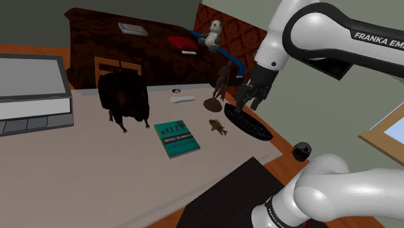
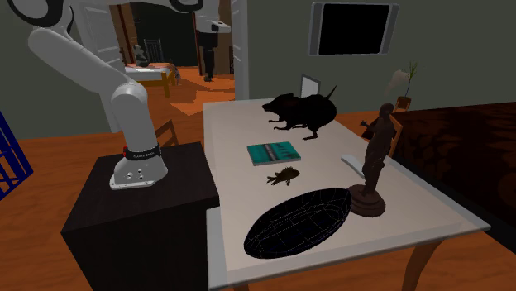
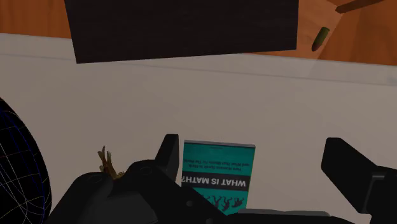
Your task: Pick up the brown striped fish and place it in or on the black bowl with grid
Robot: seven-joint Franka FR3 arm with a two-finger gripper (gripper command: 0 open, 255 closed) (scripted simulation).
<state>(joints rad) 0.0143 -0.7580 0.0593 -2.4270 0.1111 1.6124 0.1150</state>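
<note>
Two black fingers of the gripper are seen standing well apart in the wrist view, and nothing is clasped between them. In the shoulder view the gripper is held in the air, clear of the pale table, and it is seen over the upper end of the black bowl.

The brown striped fish is laid flat on the table, between the teal book and the bowl, and it is touched by neither of them. In the second exterior view the fish is found just beyond the bowl, whose black surface is crossed by a thin grid of lines, and the book is placed a little farther on. In the wrist view the fish is seen outside the fingers, beside the bowl's rim, while the book is seen in the space between the fingers, down on the table.

A dark statue on a round base is set upright just beside the bowl. A large dark animal figure is placed behind the book. A small white object is laid near the statue. The dark stand of the arm is set against the side of the table.
</note>
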